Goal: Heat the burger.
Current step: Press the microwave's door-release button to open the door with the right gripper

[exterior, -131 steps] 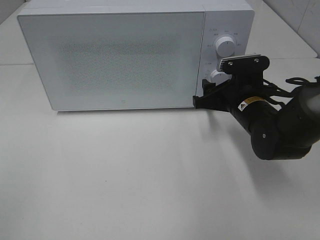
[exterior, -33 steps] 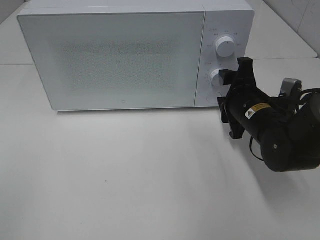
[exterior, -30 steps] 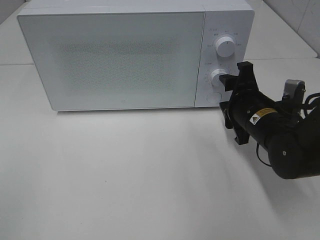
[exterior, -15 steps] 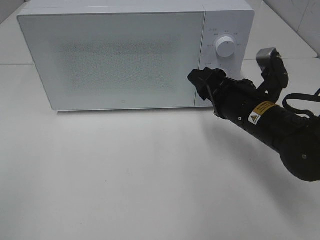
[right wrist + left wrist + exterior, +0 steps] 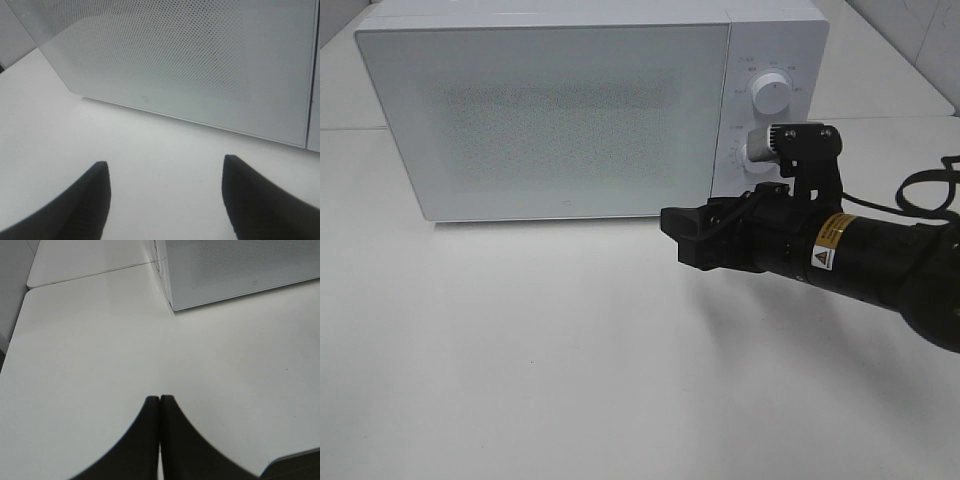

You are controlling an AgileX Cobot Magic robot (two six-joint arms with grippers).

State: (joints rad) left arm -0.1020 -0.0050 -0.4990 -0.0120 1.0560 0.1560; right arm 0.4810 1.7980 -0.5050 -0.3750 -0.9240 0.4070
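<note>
Our right gripper (image 5: 682, 238) has its jaws spread wide and holds nothing; in the right wrist view its two dark fingers (image 5: 75, 210) stand well apart with bare tabletop between them. It hangs just above the white table (image 5: 520, 360) and points toward the left of the high view, close in front of the lower right corner of the microwave door (image 5: 550, 110). The black right arm (image 5: 880, 265) behind it bears a yellow warning label (image 5: 823, 240) and stretches off to the right edge.

Our left gripper (image 5: 160, 440) is outside the high view. In the left wrist view its fingers are pressed together with nothing between them, over open table (image 5: 90, 340), well apart from a corner of the microwave (image 5: 235, 265).

The white microwave (image 5: 770, 30) stands at the back of the table with its dotted, frosted door fully closed. Its panel on the right carries an upper knob (image 5: 771, 95) and a lower knob (image 5: 758, 150), the lower one partly covered by the wrist camera bracket (image 5: 800, 138).

We cannot see the burger in any view, so we cannot tell where it is.
</note>
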